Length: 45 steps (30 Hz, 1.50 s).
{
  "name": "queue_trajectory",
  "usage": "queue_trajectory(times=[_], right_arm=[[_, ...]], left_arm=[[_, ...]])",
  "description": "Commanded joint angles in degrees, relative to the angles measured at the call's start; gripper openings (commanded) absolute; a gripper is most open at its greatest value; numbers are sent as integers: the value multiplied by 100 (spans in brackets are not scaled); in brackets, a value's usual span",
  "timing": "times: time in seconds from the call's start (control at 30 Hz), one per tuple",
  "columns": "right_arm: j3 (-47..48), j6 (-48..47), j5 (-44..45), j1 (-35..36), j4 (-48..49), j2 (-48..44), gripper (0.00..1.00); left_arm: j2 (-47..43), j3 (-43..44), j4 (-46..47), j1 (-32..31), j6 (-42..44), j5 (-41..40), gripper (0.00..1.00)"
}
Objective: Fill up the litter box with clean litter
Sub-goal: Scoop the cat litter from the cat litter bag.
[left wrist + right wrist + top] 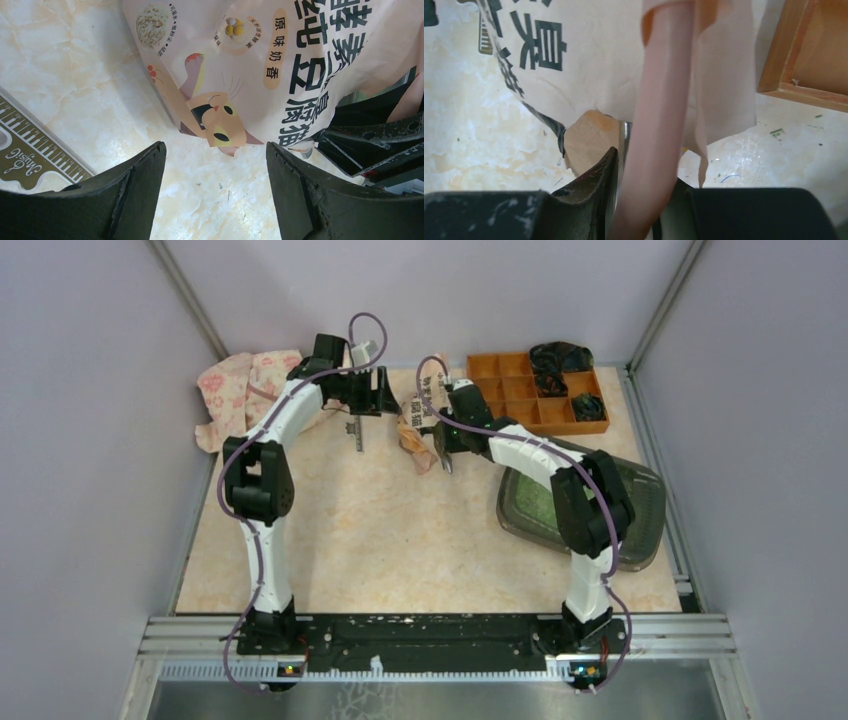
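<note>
- Your left arm (268,540) and right arm (520,448) wore white shells on their long links, with chunky black housings at the joints.
- A thin purple cable (366,314) ran along each arm and looped free near the wrist.
- Both bases (270,625) were black.
- Your left pincer (215,150) had broad matt black fingers.
- Your right pincer (644,170) showed black fingers scuffed with pale flecks.

Robot lab test cell: plain grey panel walls (80,390), aluminium frame rails (690,635), marble-pattern tabletop (400,530).
</note>
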Motion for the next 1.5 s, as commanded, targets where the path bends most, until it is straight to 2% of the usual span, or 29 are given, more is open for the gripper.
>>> queue_trajectory(times=[0.0, 0.17, 0.5, 1.03, 1.1, 1.2, 1.33, 1.47], right_arm=[[363, -33, -531, -33, 16, 43, 24], [548, -89, -627, -33, -138, 242, 30], [630, 91, -252, 5, -56, 609, 30], [917, 186, -335, 143, 126, 1161, 34], [899, 224, -344, 143, 167, 1185, 30], [871, 248, -323, 137, 220, 1196, 0], [681, 219, -271, 150, 500, 1096, 0], [-30, 67, 72, 251, 1460, 731, 0]], left_arm=[[-131, 135, 52, -8, 29, 72, 79], [-133, 134, 23, -8, 43, 57, 79], [-127, 229, -81, -8, 105, -1, 79], [-129, 284, -171, -8, 169, -32, 79], [-127, 285, -170, -8, 183, -45, 79], [-127, 286, -173, -8, 175, -41, 79], [-130, 284, -184, -8, 184, -42, 79], [-141, 285, -178, -8, 189, -43, 79]])
